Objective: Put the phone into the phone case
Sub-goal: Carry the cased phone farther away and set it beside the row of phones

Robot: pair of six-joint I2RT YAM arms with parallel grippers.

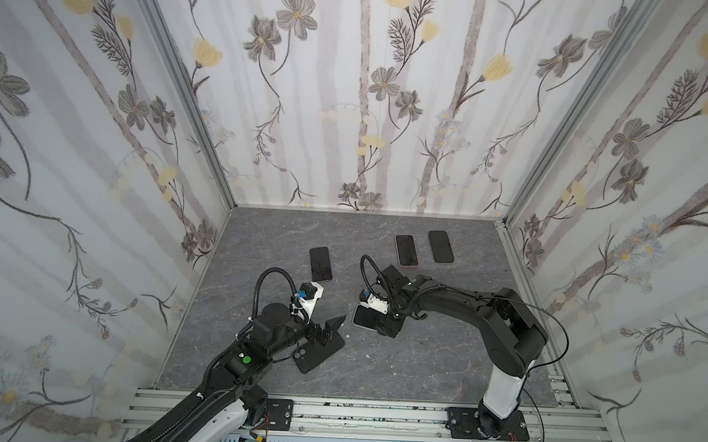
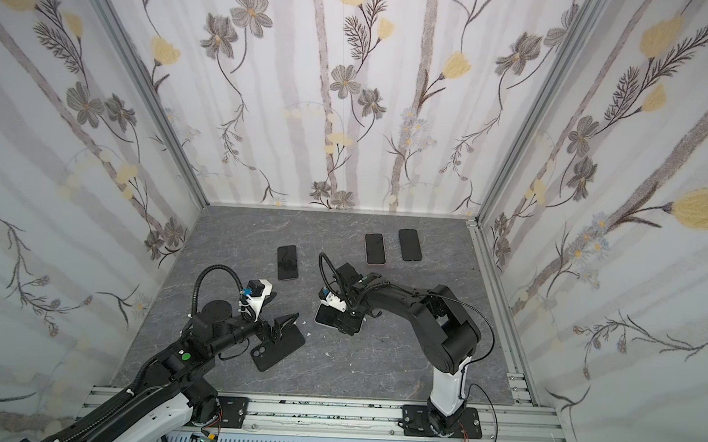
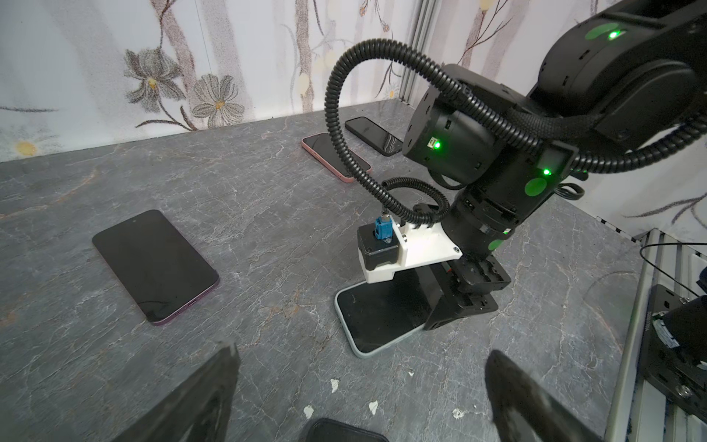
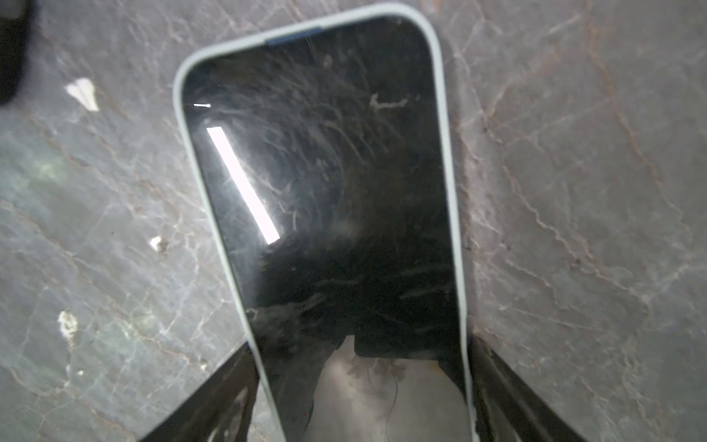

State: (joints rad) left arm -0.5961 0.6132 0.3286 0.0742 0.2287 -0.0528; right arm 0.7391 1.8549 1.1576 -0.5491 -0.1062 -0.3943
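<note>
phone right of phone case, on table

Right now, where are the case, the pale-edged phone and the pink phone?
case [image 1: 318,359]: in a top view, on its flat face beside the camera cutout.
pale-edged phone [image 4: 325,172]: right wrist view, middle of its screen.
pink phone [image 1: 407,250]: in a top view, middle of its screen.

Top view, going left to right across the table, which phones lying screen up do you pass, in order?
Purple-edged phone → pale-edged phone → pink-edged phone → black phone.
</note>
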